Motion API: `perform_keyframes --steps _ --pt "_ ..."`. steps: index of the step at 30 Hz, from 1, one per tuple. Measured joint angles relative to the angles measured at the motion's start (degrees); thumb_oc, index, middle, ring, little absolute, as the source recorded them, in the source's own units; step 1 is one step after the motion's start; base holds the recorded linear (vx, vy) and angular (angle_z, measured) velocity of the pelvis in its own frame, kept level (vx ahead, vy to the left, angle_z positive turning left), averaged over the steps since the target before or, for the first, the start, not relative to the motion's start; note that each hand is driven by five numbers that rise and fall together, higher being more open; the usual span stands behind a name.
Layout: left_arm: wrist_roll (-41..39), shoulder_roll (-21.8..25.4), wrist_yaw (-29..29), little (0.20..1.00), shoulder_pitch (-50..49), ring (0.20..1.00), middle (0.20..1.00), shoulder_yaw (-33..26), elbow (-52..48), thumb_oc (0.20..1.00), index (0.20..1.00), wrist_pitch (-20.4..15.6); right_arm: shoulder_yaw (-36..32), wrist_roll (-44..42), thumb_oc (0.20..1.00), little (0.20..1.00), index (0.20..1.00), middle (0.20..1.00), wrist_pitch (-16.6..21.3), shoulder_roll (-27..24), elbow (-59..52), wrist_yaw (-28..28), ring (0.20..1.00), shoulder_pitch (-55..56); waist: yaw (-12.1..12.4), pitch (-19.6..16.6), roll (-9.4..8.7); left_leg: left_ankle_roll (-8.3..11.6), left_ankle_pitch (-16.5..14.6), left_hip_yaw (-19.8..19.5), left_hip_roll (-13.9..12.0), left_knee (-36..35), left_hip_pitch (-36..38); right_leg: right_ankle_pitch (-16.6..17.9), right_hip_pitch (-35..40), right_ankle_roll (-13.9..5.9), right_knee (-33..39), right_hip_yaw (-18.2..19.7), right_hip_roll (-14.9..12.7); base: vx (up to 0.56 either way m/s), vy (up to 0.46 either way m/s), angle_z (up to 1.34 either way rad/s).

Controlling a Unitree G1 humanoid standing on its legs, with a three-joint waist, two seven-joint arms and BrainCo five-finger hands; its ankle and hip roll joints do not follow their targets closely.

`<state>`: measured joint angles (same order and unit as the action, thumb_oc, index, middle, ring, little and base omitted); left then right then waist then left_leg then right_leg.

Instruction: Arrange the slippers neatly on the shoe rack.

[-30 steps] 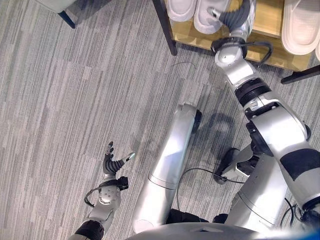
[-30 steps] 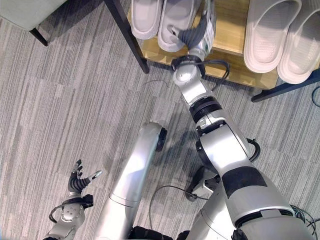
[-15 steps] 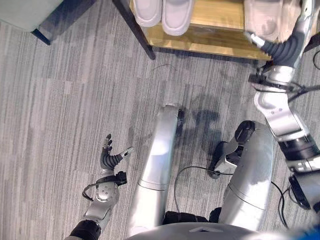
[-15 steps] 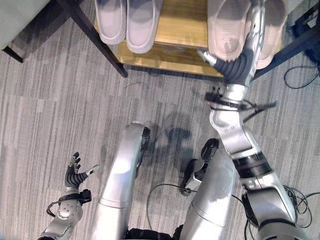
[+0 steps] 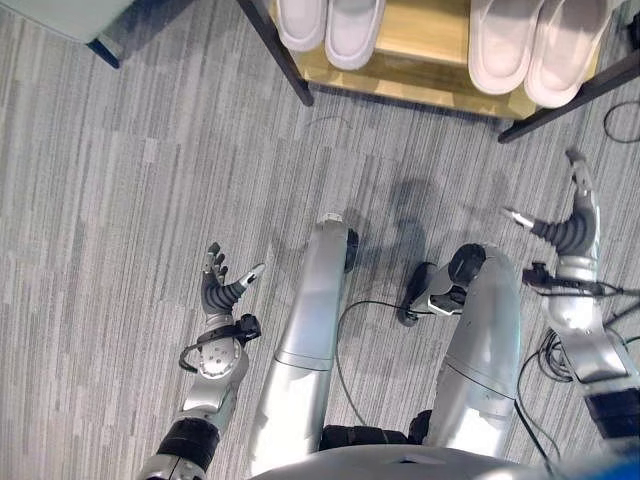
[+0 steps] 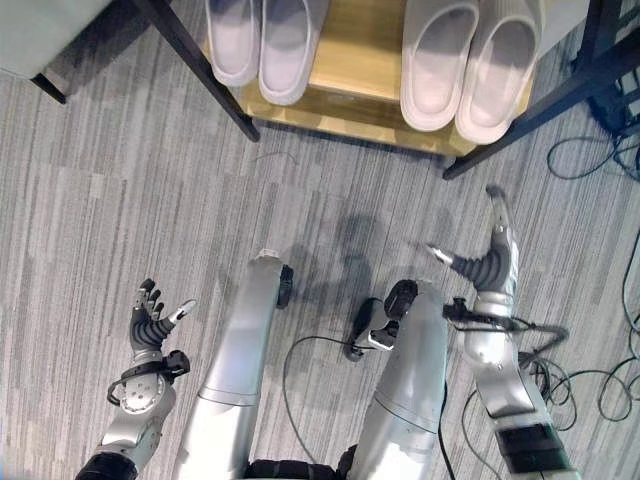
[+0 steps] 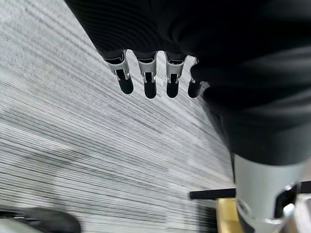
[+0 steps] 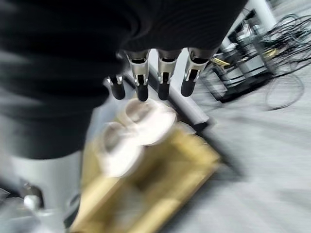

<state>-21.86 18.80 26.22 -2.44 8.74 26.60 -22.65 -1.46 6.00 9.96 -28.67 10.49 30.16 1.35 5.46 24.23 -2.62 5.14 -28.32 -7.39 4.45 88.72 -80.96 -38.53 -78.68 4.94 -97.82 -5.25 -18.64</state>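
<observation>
— Nearest us, the left hand (image 5: 222,296) is low on the left over grey floor (image 5: 130,180), fingers spread and holding nothing.

— And the right hand (image 5: 572,226)?

— On the right, a little farther out, fingers straight and loose, thumb apart, also holding nothing. The rack lies straight beyond it.

— So where are the slippers?

— All on the shoe rack (image 5: 425,40) at the far edge — one pair of slippers (image 5: 328,22) to the left, a larger pair (image 5: 523,42) to the right, heels toward us, each pair side by side and touching. The right hand is plainly the nearer one, closest to the larger pair.
</observation>
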Motion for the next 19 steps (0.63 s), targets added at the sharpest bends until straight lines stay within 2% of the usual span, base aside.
perform_keyframes --steps 1,2,3,4,5,6,7,8,9,10,11,12,13,14,15,17,18,19 --pt "-0.02 -1.56 -1.16 1.0 0.6 1.0 1.0 -2.98 5.74 1.0 1.0 -0.17 -3.39 -3.86 1.0 1.0 1.0 1.0 -0.25 3.77 8.43 -0.23 1.0 -0.22 -0.03 -2.93 0.17 0.22 2.61 0.23 -2.32 -6.19 2.92 2.33 3.75 0.47 6.54 -2.95 -0.33 -0.07 -0.038 0.08" --pt "-0.05 -2.51 -1.3 1.0 0.83 1.0 1.0 -4.37 9.31 1.0 1.0 -0.02 -5.23 -5.85 1.0 1.0 1.0 1.0 -0.71 5.24 12.35 -0.18 1.0 -1.33 -0.09 -3.51 0.14 0.12 4.15 0.47 -3.27 -11.17 6.71 3.88 7.75 0.01 11.52 -4.26 -0.09 -0.03 -0.03 0.01" --pt "-0.01 -2.66 -1.4 1.0 0.18 1.0 1.0 -4.06 12.8 1.0 1.0 0.49 -5.6 -8.12 1.0 1.0 1.0 1.0 -0.65 5.63 16.46 -0.03 1.0 -1.68 -0.02 -4.82 -0.08 -0.03 5.66 0.71 -3.76 -16.9 12.0 5.54 12.95 -0.46 17.19 -5.21 0.55 0.0 -0.049 -0.01" --pt "-0.01 -2.7 -1.47 1.0 -1.53 1.0 1.0 -3.72 15.85 1.0 1.0 0.74 -4.99 -10.17 1.0 1.0 1.0 1.0 -0.45 5.88 20.43 0.01 1.0 -1.89 0.34 -7.78 -1.22 0.21 7.04 1.68 -3.96 -22.25 16.82 7.09 17.6 -1.29 22.23 -5.41 0.83 0.08 -0.022 0.0" --pt "0.0 -2.8 -1.43 1.0 -3.02 1.0 1.0 -3.73 16.26 1.0 1.0 0.75 -4.67 -10.64 1.0 1.0 1.0 1.0 -0.18 5.78 20.18 0.23 1.0 -0.78 0.34 -10.3 -1.55 0.48 7.42 2.14 -4.34 -23.68 17.91 7.42 18.63 -1.69 24.06 -5.3 0.98 0.13 -0.026 -0.03" --pt "1.87 -3.42 -2.53 1.0 -0.53 1.0 1.0 -4.02 26.06 1.0 1.0 0.74 -6.34 -12.56 1.0 1.0 1.0 1.0 2.54 6.76 29.38 -0.59 1.0 -4.16 0.04 -11.71 -1.29 0.67 8.55 2.39 -5.26 -28.52 23.38 8.26 23.74 -2.97 29.06 -6.12 1.93 0.2 -0.013 -0.24" --pt "2.15 -6.18 -2.87 1.0 4.45 1.0 1.0 -7.83 40.0 1.0 1.0 4.47 -11.81 -17.68 1.0 1.0 1.0 1.0 1.37 11.82 46.29 -0.63 1.0 -10.78 1.36 -12.57 -2.35 0.66 12.91 4.0 -6.94 -40.86 34.8 12.51 33.86 -5.65 40.43 -6.98 3.38 0.21 -0.05 -0.35" --pt "2.83 -7.73 -3.45 1.0 1.07 1.0 1.0 -6.69 41.18 1.0 1.0 4.84 -9.07 -21.39 1.0 1.0 1.0 1.0 1.02 13.26 49.42 -0.88 1.0 -8.34 1.75 -15.61 -1.68 0.47 14.67 3.66 -8.12 -50.01 43.23 15.74 42.52 -7.73 49.68 -9.53 3.98 0.25 -0.066 -0.3" --pt "3.27 -8.99 -4.45 1.0 -1.88 1.0 1.0 -6.34 42.06 1.0 1.0 4.72 -6.02 -23.46 1.0 1.0 1.0 1.0 1.8 14.19 50.33 -2.16 1.0 -3.83 1.59 -17.1 -1.37 -0.07 15.64 3.79 -7.5 -55.87 51.54 17.72 50.71 -6.57 56.55 -10.44 4.6 0.26 -0.1 0.0" --pt "3.25 -9.23 -5.38 1.0 -1.86 1.0 1.0 -6.58 44.16 1.0 1.0 5.38 -5.85 -24.0 1.0 1.0 1.0 1.0 1.56 15.12 53.19 -3.37 1.0 -2.36 1.48 -18.68 -1.94 -0.57 15.9 3.75 -7.5 -58.43 54.75 18.34 54.73 -7.63 60.12 -11.64 4.64 0.34 -0.127 0.19" --pt "3.47 -9.1 -6.51 1.0 -1.23 1.0 1.0 -6.95 47.85 1.0 1.0 7.1 -4.8 -25.32 1.0 1.0 1.0 1.0 1.06 15.84 57.93 -4.76 1.0 -3.24 1.34 -18.9 -1.76 -0.93 19.31 3.62 -8.16 -66.28 60.84 22.87 61.56 -7.69 67.72 -14.03 6.21 0.37 -0.189 0.12" --pt "4.61 -9.39 -7.09 1.0 -1.35 1.0 1.0 -7.22 50.63 1.0 1.0 8.28 -4.45 -25.48 1.0 1.0 1.0 1.0 0.84 16.77 61.91 -5.8 1.0 -3.05 1.68 -19.58 -0.95 0.32 24.48 4.03 -9.54 -76.57 70.0 28.71 69.07 -9.89 76.37 -15.28 8.36 0.31 -0.151 0.21" --pt "7.46 -9.31 -7.52 1.0 -1.84 1.0 1.0 -5.15 52.9 1.0 1.0 9.8 -2.01 -24.85 1.0 1.0 1.0 1.0 0.61 17.16 67.86 -7.58 1.0 -1.7 1.71 -22.27 -1.3 2.46 30.04 4.21 -9.06 -82.97 77.04 32.6 78.21 -12.81 86.77 -16.07 9.23 0.29 -0.188 0.1" --pt "10.17 -7.81 -7.63 1.0 -3.17 1.0 1.0 -1.41 50.93 1.0 1.0 10.53 0.3 -24.8 1.0 1.0 1.0 1.0 -0.34 16.87 69.79 -9.22 1.0 -0.69 1.58 -26.22 -1.99 1.48 27.43 3.98 -8.75 -85.47 78.89 29.59 80.08 -10.71 89.54 -15.6 9.9 0.2 -0.129 0.24" --pt "10.23 -9.11 -7.91 1.0 -1.27 1.0 1.0 -2.23 48.2 1.0 1.0 11.07 2.31 -23.17 1.0 1.0 1.0 1.0 -1.45 16.77 69.18 -10.15 1.0 1.04 1.02 -26.74 -1.0 0.7 28.39 4.09 -9.55 -89.4 81.88 30.43 82.29 -9.53 90.86 -15.88 11.32 0.27 -0.195 -0.01" --pt "10.23 -10.15 -8.81 1.0 -0.44 1.0 1.0 -1.67 46.44 1.0 1.0 11.2 4.71 -21.12 1.0 1.0 1.0 1.0 -2.46 17.15 69.16 -12.52 1.0 5.36 0.09 -29.08 0.97 0.55 29.31 5.41 -10.48 -93.02 85.8 31.04 84.72 -9.21 93.98 -14.49 12.48 0.17 -0.14 -0.26" --pt "10.64 -10.51 -9.33 1.0 -0.13 1.0 1.0 1.03 45.56 1.0 1.0 11.17 5.61 -20.05 1.0 1.0 1.0 1.0 -3.55 17.27 69.09 -13.77 1.0 7.23 -0.69 -29.91 2.49 0.6 29.73 5.68 -10.59 -94.3 86.47 31.51 85.12 -9.17 94.81 -13.51 13.02 0.06 -0.103 -0.34" --pt "11.92 -10.91 -9.9 1.0 0.35 1.0 1.0 2.61 45.4 1.0 1.0 11.22 5.84 -19.07 1.0 1.0 1.0 1.0 -4.23 16.97 69.08 -14.09 1.0 7.74 -1.68 -29.89 3.04 0.58 29.82 5.74 -10.87 -94.34 86.35 31.76 85.06 -9.09 94.95 -13.44 13.11 0.06 -0.127 -0.28"
